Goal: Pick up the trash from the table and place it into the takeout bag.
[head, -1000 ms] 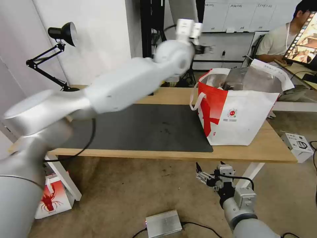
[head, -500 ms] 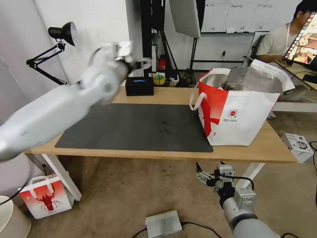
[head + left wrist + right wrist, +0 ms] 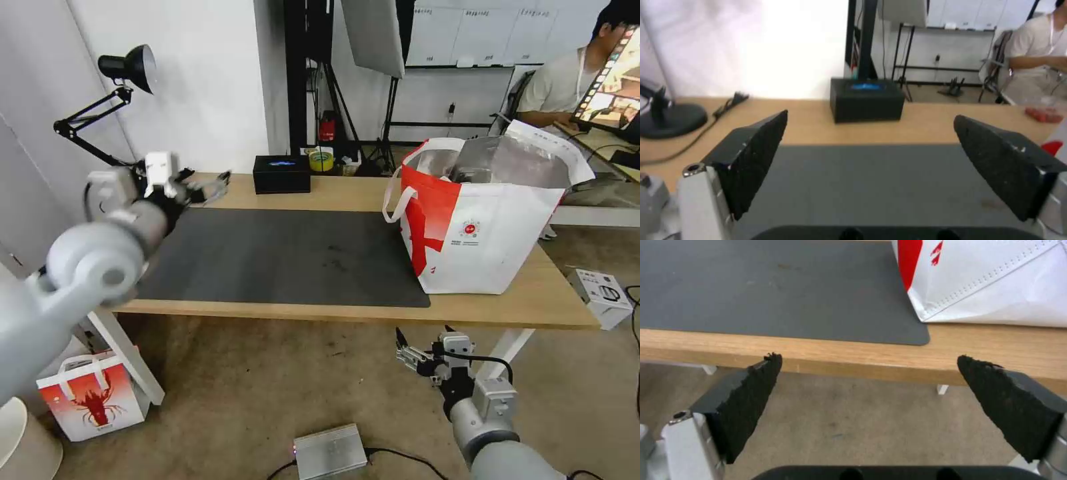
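The takeout bag (image 3: 493,233) stands open on the right end of the table (image 3: 507,303), its foil lining showing; its white and red side (image 3: 996,283) also fills a corner of the right wrist view. My left gripper (image 3: 210,187) hovers open and empty over the left end of the dark mat (image 3: 287,257). The left wrist view looks between the open gripper's (image 3: 870,116) fingers along the mat. A clear plastic piece with red scraps (image 3: 1042,113) lies far off beside the bag. My right gripper (image 3: 421,340) hangs open and empty below the table's front edge (image 3: 868,357).
A black tissue box (image 3: 281,175) sits at the table's back edge. A desk lamp (image 3: 107,113) stands at the back left, its base (image 3: 671,118) close to my left gripper. On the floor are a small crayfish-print bag (image 3: 90,400) and a silver box (image 3: 330,450).
My left arm has swung from high beside the bag's mouth leftward and down to the table's left end. The right arm has not moved.
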Robot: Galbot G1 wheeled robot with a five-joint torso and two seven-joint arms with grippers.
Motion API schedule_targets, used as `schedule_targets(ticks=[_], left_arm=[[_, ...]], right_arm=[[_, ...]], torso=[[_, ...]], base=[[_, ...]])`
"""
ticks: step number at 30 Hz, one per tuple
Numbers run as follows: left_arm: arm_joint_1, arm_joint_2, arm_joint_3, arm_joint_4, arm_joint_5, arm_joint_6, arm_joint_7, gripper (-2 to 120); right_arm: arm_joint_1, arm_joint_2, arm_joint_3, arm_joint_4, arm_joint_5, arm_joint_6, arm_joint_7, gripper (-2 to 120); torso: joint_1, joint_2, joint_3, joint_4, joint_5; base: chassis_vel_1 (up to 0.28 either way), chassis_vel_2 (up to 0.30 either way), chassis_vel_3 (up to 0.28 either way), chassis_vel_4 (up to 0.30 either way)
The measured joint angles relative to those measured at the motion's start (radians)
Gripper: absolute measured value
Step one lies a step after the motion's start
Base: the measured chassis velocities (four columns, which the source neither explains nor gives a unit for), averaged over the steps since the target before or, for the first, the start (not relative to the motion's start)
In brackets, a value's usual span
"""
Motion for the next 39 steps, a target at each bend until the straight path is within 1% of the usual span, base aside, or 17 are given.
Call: schedule_targets(ticks=[4, 7, 8, 10, 12, 13, 14, 17, 18, 20, 22, 23, 25, 26, 28, 30, 39], left_arm=[[0.043, -0.041, -0.010, -0.003, 0.032, -0.005, 0.002, 100], [0.061, -0.085, 0.007, -0.009, 0.067, -0.008, 0.004, 100], [0.061, -0.085, 0.007, -0.009, 0.067, -0.008, 0.004, 100], [0.092, -0.113, 0.007, -0.022, 0.097, -0.010, 0.003, 100], [0.156, -0.150, -0.015, -0.040, 0.143, -0.020, 0.003, 100], [0.156, -0.150, -0.015, -0.040, 0.143, -0.020, 0.003, 100], [0.188, -0.165, -0.032, -0.048, 0.162, -0.022, 0.003, 100], [0.323, -0.216, -0.099, -0.074, 0.265, -0.049, 0.011, 100], [0.323, -0.216, -0.099, -0.074, 0.265, -0.049, 0.011, 100], [0.401, -0.245, -0.139, -0.088, 0.337, -0.062, 0.021, 100], [0.513, -0.292, -0.183, -0.104, 0.420, -0.073, 0.036, 100], [0.513, -0.292, -0.183, -0.104, 0.420, -0.073, 0.036, 100], [0.594, -0.327, -0.206, -0.105, 0.493, -0.090, 0.055, 100], [0.594, -0.327, -0.206, -0.105, 0.493, -0.090, 0.055, 100], [0.646, -0.349, -0.224, -0.104, 0.536, -0.107, 0.068, 100], [0.673, -0.360, -0.237, -0.104, 0.555, -0.114, 0.076, 100], [0.761, -0.384, -0.287, -0.108, 0.616, -0.147, 0.124, 100]], right_arm=[[0.000, 0.000, 0.000, 0.000, 0.000, 0.000, 0.000, 100], [0.000, 0.000, 0.000, 0.000, 0.000, 0.000, 0.000, 100], [0.000, 0.000, 0.000, 0.000, 0.000, 0.000, 0.000, 100], [0.000, 0.000, 0.000, 0.000, 0.000, 0.000, 0.000, 100], [0.000, 0.000, 0.000, 0.000, 0.000, 0.000, 0.000, 100], [0.000, 0.000, 0.000, 0.000, 0.000, 0.000, 0.000, 100], [0.000, 0.000, 0.000, 0.000, 0.000, 0.000, 0.000, 100], [0.000, 0.000, 0.000, 0.000, 0.000, 0.000, 0.000, 100], [0.000, 0.000, 0.000, 0.000, 0.000, 0.000, 0.000, 100], [0.000, 0.000, 0.000, 0.000, 0.000, 0.000, 0.000, 100], [0.000, 0.000, 0.000, 0.000, 0.000, 0.000, 0.000, 100], [0.000, 0.000, 0.000, 0.000, 0.000, 0.000, 0.000, 100], [0.000, 0.000, 0.000, 0.000, 0.000, 0.000, 0.000, 100], [0.000, 0.000, 0.000, 0.000, 0.000, 0.000, 0.000, 100], [0.000, 0.000, 0.000, 0.000, 0.000, 0.000, 0.000, 100], [0.000, 0.000, 0.000, 0.000, 0.000, 0.000, 0.000, 100], [0.000, 0.000, 0.000, 0.000, 0.000, 0.000, 0.000, 100]], torso=[[0.000, 0.000, 0.000, -0.0006, 0.0000], [0.000, 0.000, 0.000, -0.0006, 0.0000], [0.000, 0.000, 0.000, -0.0006, 0.0000], [0.000, 0.000, 0.000, -0.0007, 0.0001], [0.000, 0.000, 0.000, -0.0006, 0.0001], [0.000, 0.000, 0.000, -0.0006, 0.0001], [0.000, 0.000, 0.000, -0.0006, 0.0001], [0.000, 0.000, 0.000, -0.0004, 0.0000], [0.000, 0.000, 0.000, -0.0004, 0.0000], [0.000, 0.000, 0.000, -0.0005, 0.0003], [0.000, 0.000, 0.000, -0.0003, 0.0000], [0.000, 0.000, 0.000, -0.0003, 0.0000], [0.000, 0.000, 0.000, -0.0002, -0.0001], [0.000, 0.000, 0.000, -0.0002, -0.0001], [0.000, 0.000, 0.000, -0.0002, 0.0000], [0.000, 0.000, 0.000, -0.0003, 0.0000], [0.000, 0.000, 0.000, -0.0004, 0.0000]], base=[[0.000, 0.000, 0.000, 0.000], [0.000, 0.000, 0.000, 0.000], [0.000, 0.000, 0.000, 0.000], [0.000, 0.000, 0.000, 0.000], [0.000, 0.000, 0.000, 0.000], [0.000, 0.000, 0.000, 0.000], [0.000, 0.000, 0.000, 0.000], [0.000, 0.000, 0.000, 0.000], [0.000, 0.000, 0.000, 0.000], [0.000, 0.000, 0.000, 0.000], [0.000, 0.000, 0.000, 0.000], [0.000, 0.000, 0.000, 0.000], [0.000, 0.000, 0.000, 0.000], [0.000, 0.000, 0.000, 0.000], [0.000, 0.000, 0.000, 0.000], [0.000, 0.000, 0.000, 0.000], [0.000, 0.000, 0.000, 0.000]])
